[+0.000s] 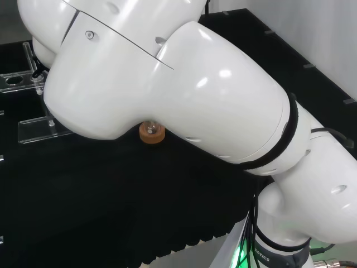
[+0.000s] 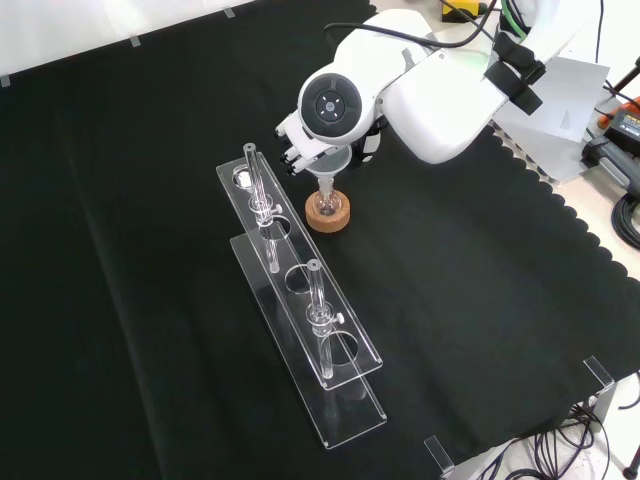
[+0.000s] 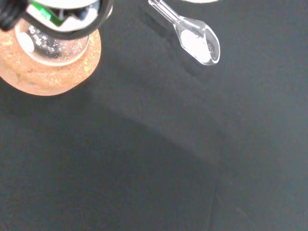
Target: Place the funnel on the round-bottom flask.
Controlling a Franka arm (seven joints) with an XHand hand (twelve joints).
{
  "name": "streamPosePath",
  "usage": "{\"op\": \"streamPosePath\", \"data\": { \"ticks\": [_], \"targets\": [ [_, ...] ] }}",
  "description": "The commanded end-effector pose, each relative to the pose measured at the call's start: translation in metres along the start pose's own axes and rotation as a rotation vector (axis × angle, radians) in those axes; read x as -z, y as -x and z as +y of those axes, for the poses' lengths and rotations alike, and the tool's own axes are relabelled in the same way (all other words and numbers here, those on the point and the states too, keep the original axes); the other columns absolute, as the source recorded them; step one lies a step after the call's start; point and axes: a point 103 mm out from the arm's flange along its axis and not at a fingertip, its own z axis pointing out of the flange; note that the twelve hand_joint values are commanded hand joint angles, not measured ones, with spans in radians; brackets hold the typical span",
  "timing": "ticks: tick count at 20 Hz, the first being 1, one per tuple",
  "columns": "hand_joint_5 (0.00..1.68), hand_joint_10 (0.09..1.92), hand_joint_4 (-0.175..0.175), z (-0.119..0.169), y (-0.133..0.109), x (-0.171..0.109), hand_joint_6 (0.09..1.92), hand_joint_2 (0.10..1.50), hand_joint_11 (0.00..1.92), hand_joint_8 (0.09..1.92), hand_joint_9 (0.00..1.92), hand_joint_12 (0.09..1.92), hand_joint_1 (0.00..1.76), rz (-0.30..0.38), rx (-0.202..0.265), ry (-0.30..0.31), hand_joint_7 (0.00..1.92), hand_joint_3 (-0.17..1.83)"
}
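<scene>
Funnel [image 2: 331,166] stem in flask [image 2: 327,201] on cork ring [image 2: 327,214]; robot hand [image 2: 300,152] fingers beside it, grip unclear.

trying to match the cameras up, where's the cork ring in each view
Head view: the cork ring peeks out at centre, just under the arm's big white link.
Front view: centre top, right of the clear rack, under the funnel.
Wrist view: at the picture's corner, with the flask on it.
Shared landmark: the black cloth.
</scene>
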Motion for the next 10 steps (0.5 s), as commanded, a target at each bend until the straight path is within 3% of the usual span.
{"op": "streamPosePath", "data": {
  "ticks": [1, 5, 10],
  "targets": [
    [0.55, 0.37, 0.027, 0.0009, -0.0016, -0.0007, 0.71, 0.71, 0.67, 0.59, 0.99, 1.24, 0.91, 0.004, 0.003, -0.009, 0.61, 0.72],
    [0.55, 0.37, 0.026, 0.0005, -0.0014, 0.0008, 0.71, 0.71, 0.67, 0.6, 0.99, 1.24, 0.91, 0.004, 0.002, -0.005, 0.6, 0.72],
    [0.5, 0.37, 0.015, 0.0032, -0.0036, 0.0003, 0.68, 0.68, 0.65, 0.6, 0.95, 1.24, 0.9, 0.003, 0.007, -0.044, 0.56, 0.73]
  ]
}}
